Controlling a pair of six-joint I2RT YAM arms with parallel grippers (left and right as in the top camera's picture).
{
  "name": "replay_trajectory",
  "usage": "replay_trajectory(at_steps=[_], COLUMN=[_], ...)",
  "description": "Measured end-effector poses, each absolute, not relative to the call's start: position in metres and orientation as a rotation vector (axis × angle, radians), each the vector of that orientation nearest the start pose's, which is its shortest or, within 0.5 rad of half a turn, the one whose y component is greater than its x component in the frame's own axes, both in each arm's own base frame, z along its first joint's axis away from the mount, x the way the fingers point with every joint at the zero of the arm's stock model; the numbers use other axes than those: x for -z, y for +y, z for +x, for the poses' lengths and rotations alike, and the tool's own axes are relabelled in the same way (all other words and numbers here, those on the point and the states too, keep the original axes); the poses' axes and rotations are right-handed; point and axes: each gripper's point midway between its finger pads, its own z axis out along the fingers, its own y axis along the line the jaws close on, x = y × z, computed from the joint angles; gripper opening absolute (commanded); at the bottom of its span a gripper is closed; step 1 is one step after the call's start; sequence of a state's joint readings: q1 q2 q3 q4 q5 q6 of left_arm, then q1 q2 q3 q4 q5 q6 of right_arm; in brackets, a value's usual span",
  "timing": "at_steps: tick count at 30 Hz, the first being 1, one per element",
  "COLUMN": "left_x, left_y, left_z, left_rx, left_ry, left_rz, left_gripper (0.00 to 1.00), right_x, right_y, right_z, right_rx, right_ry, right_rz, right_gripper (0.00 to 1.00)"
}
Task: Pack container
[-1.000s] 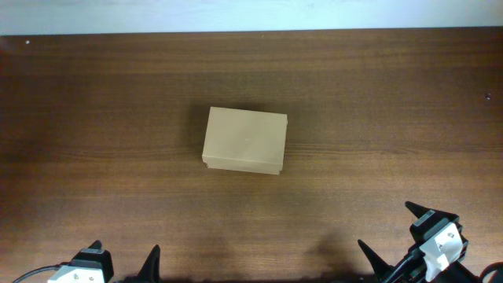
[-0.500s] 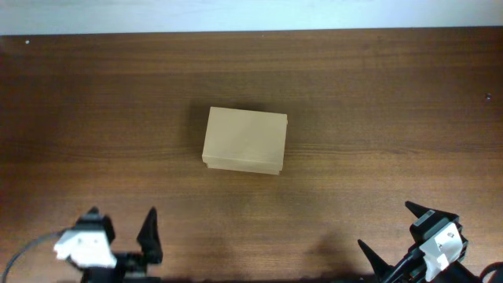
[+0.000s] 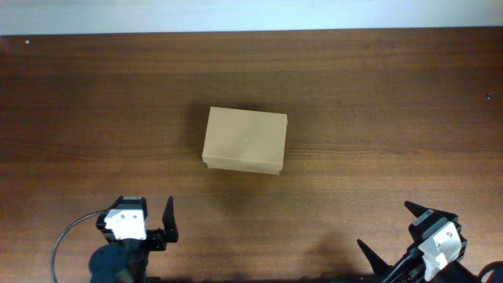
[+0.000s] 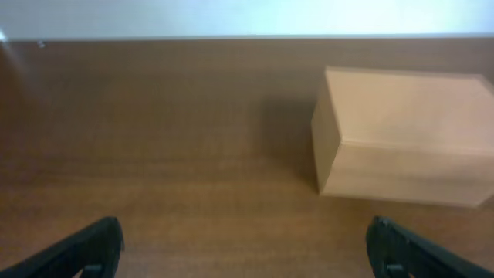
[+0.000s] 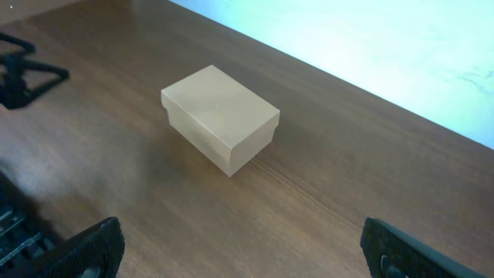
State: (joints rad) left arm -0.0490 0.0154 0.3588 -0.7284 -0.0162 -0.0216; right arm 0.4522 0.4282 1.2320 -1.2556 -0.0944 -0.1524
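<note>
The container (image 3: 244, 140) is a plain tan cardboard box with its lid shut, standing in the middle of the wooden table. It also shows at the right of the left wrist view (image 4: 401, 135) and in the middle of the right wrist view (image 5: 220, 117). My left gripper (image 3: 134, 216) is open and empty, near the front edge to the left of the box; its jaws (image 4: 247, 247) frame bare table. My right gripper (image 3: 391, 233) is open and empty at the front right corner; its jaws (image 5: 243, 247) frame bare table too. No pens are in view.
The brown wooden table (image 3: 377, 94) ends at a white wall strip along the far edge. The left arm (image 5: 23, 73) shows as a dark shape at the left of the right wrist view.
My left arm has come down from the bottom left corner and moved right and forward, toward the box. The right arm and the box have not moved.
</note>
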Motion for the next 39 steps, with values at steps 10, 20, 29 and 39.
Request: replay_trajectory(at_steps=[10, 20, 29, 39], left_x=[-0.095, -0.096, -0.096, -0.096], left_y=[-0.006, -0.006, -0.006, -0.006], left_z=[0.200, 0.200, 0.200, 0.201], left_rx=[0.004, -0.004, -0.004, -0.006], left_ry=[2.094, 2.091, 2.091, 2.090], left_rz=[0.050, 0.059, 0.059, 0.062], left_gripper=[1.00, 1.00, 1.00, 1.00], right_x=[-0.334, -0.334, -0.332, -0.243], right_y=[0.070, 0.070, 0.068, 0.043], right_z=[0.107, 0.107, 0.108, 0.137], right_rx=[-0.284, -0.284, -0.271, -0.118], right_ry=[1.921, 1.921, 1.933, 1.971], right_rz=[-0.663, -0.663, -0.643, -0.415], right_gripper=[0.99, 0.99, 0.99, 0.99])
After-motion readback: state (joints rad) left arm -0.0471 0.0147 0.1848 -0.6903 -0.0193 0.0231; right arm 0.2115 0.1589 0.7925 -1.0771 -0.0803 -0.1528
